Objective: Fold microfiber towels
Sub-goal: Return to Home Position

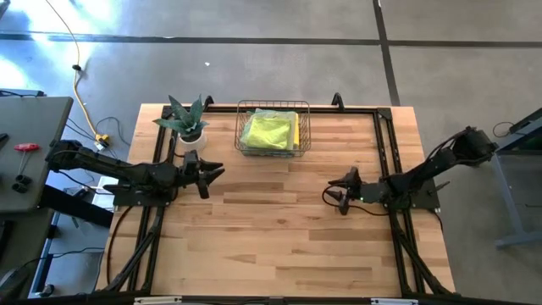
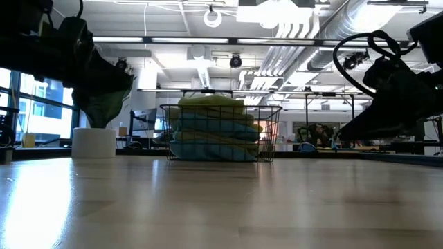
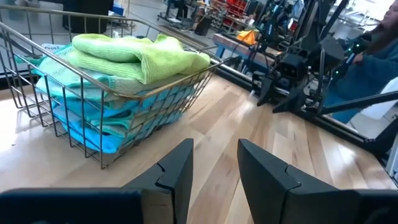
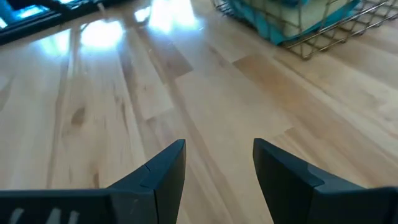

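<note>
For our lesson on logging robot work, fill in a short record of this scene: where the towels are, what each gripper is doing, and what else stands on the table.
towels: folded microfiber towels in a stack, lime green on top, light blue beneath
container: wire basket holding the whole stack, at the table's far edge
left gripper: open, empty, above the table near the potted plant
right gripper: open, empty, above bare wood
other: potted plant in a white pot, left of the basket
</note>
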Robot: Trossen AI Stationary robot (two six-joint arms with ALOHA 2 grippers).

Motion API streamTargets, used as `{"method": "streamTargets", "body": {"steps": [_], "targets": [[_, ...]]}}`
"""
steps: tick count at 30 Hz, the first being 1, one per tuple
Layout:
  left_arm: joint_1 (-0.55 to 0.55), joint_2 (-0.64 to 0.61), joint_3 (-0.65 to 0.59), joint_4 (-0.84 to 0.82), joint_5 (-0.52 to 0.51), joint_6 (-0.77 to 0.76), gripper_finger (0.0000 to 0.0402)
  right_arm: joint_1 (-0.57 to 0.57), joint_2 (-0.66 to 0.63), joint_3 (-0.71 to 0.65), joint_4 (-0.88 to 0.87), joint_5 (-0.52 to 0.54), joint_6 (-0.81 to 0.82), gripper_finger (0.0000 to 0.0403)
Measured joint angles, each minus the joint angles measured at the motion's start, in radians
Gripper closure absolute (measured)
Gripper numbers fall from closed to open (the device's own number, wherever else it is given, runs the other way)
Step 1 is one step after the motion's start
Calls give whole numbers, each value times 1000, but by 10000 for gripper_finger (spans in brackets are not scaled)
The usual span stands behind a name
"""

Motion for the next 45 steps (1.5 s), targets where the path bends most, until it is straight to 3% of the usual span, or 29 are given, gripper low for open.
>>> {"method": "streamTargets", "body": {"steps": [3,7,18,24,40,45], "targets": [[0,0,0,0,0,0,287,0,-23,0,-31,-35,0,222],[0,-22,0,-29,3,0,287,0,-167,0,-136,-72,0,222],[5,-274,1,-62,6,0,287,0,-613,0,-311,-75,0,222],[76,-391,1,-61,10,0,287,-8,-798,0,-311,-76,0,222],[378,-593,1,-61,9,0,287,-286,-1078,0,-314,-74,0,222],[446,-594,0,-57,9,0,287,-386,-1117,0,-314,-74,0,222]]}}
